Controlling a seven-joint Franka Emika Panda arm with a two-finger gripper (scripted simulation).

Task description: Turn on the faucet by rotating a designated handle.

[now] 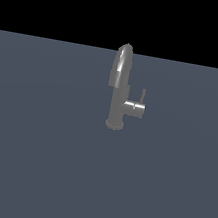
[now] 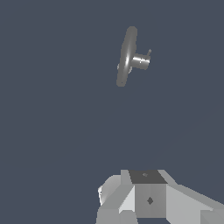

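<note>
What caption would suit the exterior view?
A grey faucet stands alone on a dark floor, its thin handle upright on the side stub.

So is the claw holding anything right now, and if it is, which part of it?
Nothing is held. In the wrist view the faucet and its handle stand far from the claw, and the exterior view shows the faucet alone, untouched.

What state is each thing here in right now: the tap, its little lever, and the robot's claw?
faucet: upright on its round base, untouched, no water visible.
handle: thin lever pointing up from the end of the side stub, nothing touching it.
gripper: far from the faucet in the wrist view, only its body shows; open or shut cannot be told.
</note>
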